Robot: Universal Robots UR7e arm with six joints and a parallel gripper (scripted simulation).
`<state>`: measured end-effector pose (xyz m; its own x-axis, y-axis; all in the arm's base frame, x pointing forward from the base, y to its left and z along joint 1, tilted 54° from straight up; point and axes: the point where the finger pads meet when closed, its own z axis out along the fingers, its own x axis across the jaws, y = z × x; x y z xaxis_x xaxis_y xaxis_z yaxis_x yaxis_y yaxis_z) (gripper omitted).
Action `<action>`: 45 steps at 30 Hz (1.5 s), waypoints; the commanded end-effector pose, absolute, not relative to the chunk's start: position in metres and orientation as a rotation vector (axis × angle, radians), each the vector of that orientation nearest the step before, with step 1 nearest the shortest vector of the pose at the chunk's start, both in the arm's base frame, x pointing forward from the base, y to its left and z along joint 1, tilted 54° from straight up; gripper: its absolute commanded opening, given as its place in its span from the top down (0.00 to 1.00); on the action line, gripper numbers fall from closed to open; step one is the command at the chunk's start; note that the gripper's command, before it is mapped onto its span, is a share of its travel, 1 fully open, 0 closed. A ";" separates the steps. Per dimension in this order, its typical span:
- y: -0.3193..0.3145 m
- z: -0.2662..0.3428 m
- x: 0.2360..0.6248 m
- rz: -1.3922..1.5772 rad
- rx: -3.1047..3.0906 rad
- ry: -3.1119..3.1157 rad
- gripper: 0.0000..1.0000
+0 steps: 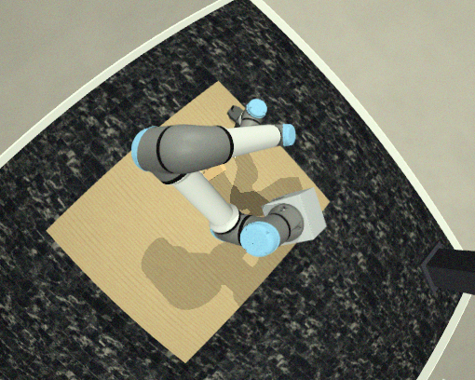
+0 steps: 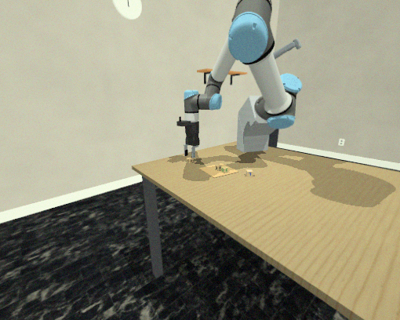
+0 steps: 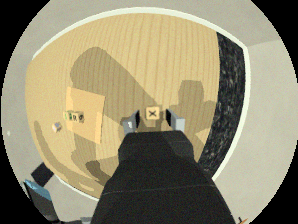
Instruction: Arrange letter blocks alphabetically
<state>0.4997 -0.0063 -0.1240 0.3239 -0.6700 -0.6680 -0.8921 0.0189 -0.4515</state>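
Note:
My gripper [image 2: 190, 153] [image 3: 152, 114] points down with its fingers wide apart. A small wooden block [image 2: 189, 160] [image 3: 152, 113] with a dark X on top lies on the table between and below the open fingertips, not held. The light orange mat [image 1: 215, 172] [image 2: 215, 174] [image 3: 89, 100] lies flat. Two blocks stand close together on it, one with green marks [image 2: 224, 169] [image 3: 69, 116] and one with dark marks [image 2: 218, 167] [image 3: 79, 117]; their top letters are too small to read. A block with a blue mark [image 2: 249, 172] [image 3: 56, 127] lies off the mat. The arm hides the blocks in the top view.
The wooden table [image 1: 138, 210] [image 2: 300, 220] [image 3: 150, 50] carries everything. In the wrist view the mat is left of the X block and the table's edge is to the right. The arm's base [image 1: 316, 214] [image 2: 253, 137] stands beyond the mat, at the table's edge.

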 end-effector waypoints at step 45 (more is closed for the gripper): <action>0.001 -0.129 0.501 0.322 -1.715 1.411 0.00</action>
